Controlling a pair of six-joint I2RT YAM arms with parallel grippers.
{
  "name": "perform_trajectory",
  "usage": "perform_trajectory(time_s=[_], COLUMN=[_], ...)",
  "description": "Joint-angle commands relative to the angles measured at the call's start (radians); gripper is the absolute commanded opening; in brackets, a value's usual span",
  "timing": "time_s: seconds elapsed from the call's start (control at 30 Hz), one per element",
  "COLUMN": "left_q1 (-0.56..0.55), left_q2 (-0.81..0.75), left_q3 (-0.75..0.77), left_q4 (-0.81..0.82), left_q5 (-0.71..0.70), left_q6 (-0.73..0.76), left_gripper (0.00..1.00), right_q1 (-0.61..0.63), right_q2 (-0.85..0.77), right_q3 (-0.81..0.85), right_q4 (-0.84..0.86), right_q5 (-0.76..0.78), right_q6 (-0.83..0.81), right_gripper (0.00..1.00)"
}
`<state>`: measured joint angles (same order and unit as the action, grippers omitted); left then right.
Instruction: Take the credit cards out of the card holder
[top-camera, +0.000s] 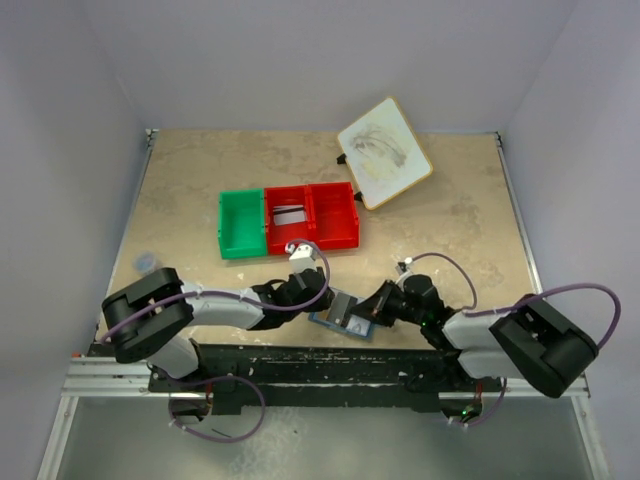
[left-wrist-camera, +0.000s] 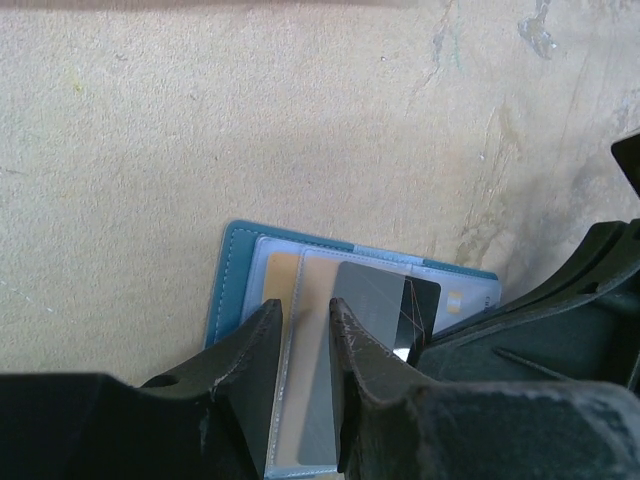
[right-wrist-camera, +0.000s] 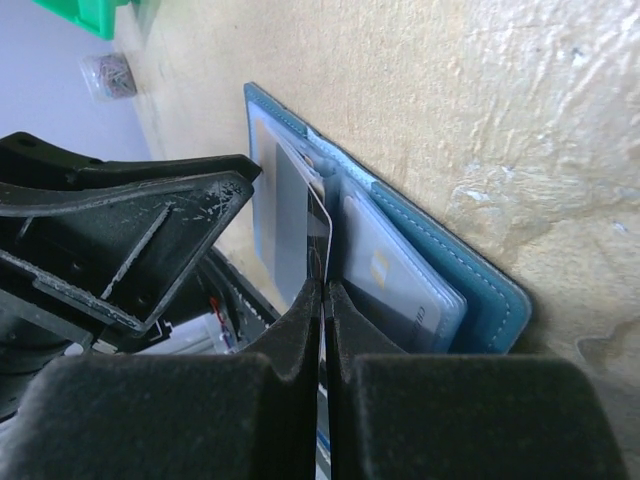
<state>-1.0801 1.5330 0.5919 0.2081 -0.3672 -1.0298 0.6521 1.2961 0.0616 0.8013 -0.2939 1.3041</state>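
The open blue wallet (top-camera: 343, 313) lies on the table (top-camera: 190, 180) near its front edge, between both grippers. The left gripper (left-wrist-camera: 303, 310) rests on it, its fingers slightly apart astride a tan card (left-wrist-camera: 312, 285). The right gripper (right-wrist-camera: 323, 292) pinches a grey card (left-wrist-camera: 367, 300) edge-on. The red bin (top-camera: 290, 240) holds something pale and flat, possibly a card.

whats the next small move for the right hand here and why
Probably draw the right hand back, sliding the grey card out of the wallet: it is shut on the card's edge, and the left hand sits open over the wallet.
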Motion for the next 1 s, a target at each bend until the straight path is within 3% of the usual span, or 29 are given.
perform_trajectory(time_s=[0.0, 0.3, 0.7, 0.8, 0.97], left_q1=[0.000, 0.000, -0.008, -0.011, -0.018], left_q2=[0.037, 0.030, -0.160, -0.174, -0.056], left_q3=[-0.029, -0.028, 0.058, 0.063, 0.069], left_q4=[-0.060, -0.087, -0.184, -0.126, -0.003], left_q5=[0.013, -0.008, -0.066, -0.004, 0.167], left_q6=[0.029, 0.032, 0.085, 0.100, 0.096], left_gripper=[0.24, 0.23, 0.27, 0.29, 0.27], right_q1=[-0.007, -0.015, -0.017, -0.017, -0.022], right_q2=[-0.048, -0.180, -0.097, -0.112, -0.131], right_q3=[0.008, -0.026, 0.009, 0.001, 0.004], right_q4=[-0.121, -0.227, -0.166, -0.175, -0.207], right_q5=[0.032, 0.048, 0.090, 0.099, 0.103], right_q6=[-0.031, -0.034, 0.019, 0.020, 0.009], right_gripper=[0.00, 0.00, 0.00, 0.00, 0.00])
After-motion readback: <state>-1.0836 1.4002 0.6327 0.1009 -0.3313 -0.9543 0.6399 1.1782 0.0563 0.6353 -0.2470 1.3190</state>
